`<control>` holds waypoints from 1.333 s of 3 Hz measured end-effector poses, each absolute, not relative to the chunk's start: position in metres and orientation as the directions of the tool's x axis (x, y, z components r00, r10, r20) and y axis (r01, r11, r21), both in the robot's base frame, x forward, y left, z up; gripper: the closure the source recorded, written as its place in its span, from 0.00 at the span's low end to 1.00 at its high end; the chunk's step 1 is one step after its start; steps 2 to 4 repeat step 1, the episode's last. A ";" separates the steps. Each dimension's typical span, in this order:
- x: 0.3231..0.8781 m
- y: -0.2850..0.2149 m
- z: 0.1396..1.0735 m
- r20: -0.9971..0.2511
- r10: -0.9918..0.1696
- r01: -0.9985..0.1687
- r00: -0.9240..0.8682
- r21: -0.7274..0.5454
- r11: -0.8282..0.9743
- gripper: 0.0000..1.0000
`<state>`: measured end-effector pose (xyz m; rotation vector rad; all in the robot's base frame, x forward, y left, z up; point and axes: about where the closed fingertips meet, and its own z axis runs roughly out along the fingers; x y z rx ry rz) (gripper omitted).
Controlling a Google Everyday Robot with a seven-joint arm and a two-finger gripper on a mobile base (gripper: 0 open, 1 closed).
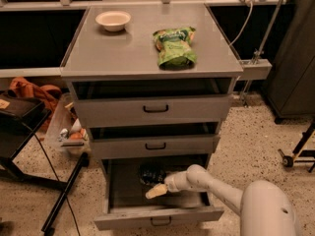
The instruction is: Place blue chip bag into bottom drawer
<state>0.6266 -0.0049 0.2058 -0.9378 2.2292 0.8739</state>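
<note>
The bottom drawer of the grey cabinet is pulled open. The blue chip bag lies inside it toward the back and looks dark in the drawer's shadow. My gripper reaches into the drawer from the right. It hovers just in front of the bag and slightly below it, with its pale tip pointing left. The gripper does not seem to be holding the bag. My white arm crosses the drawer's right side.
A green snack bag and a small pale bowl sit on the cabinet top. The two upper drawers stand slightly ajar. A black stand and a box of clutter are at the left. A wheeled leg is at the right.
</note>
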 end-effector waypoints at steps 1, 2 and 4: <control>0.624 -0.004 0.205 -0.695 -0.400 -0.766 -0.598 0.348 0.540 0.00; 0.624 -0.004 0.205 -0.695 -0.400 -0.766 -0.598 0.348 0.540 0.00; 0.624 -0.004 0.205 -0.695 -0.400 -0.766 -0.598 0.348 0.540 0.00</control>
